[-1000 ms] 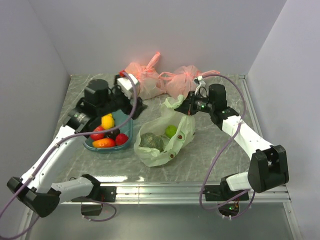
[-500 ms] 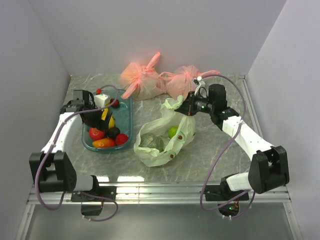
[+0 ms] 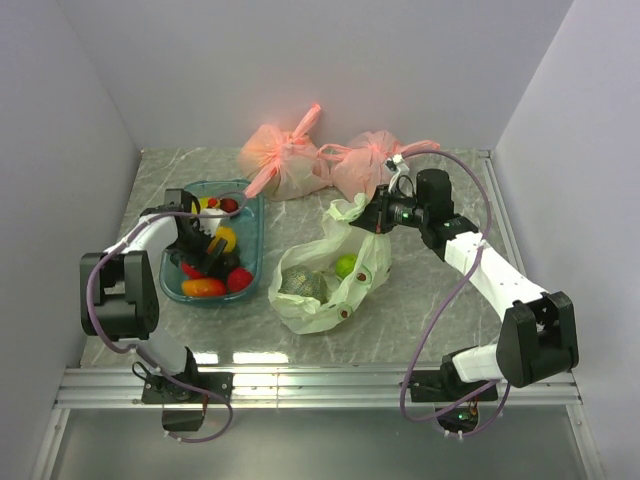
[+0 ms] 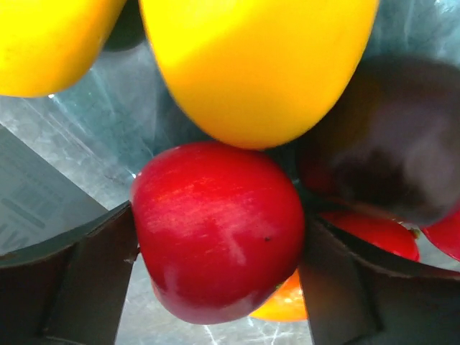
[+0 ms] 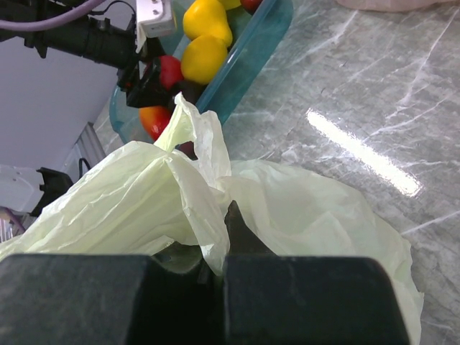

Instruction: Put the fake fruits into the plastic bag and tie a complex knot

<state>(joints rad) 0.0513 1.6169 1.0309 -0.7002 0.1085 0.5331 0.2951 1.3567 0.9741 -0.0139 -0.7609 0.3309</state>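
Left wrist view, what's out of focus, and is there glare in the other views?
Left wrist: the lemon and purple fruit are soft, the red fruit sharper. Right wrist: a glare streak on the table beside the bag. Top: a glare band on the table's near edge.

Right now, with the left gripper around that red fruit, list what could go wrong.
1. The glossy, round red fruit may slip from the left gripper on lifting.
2. A lemon and a dark fruit press against it and may be dragged out of the tray.
3. The right gripper pinches only a fold of the thin bag; it could slip free and the mouth collapse.
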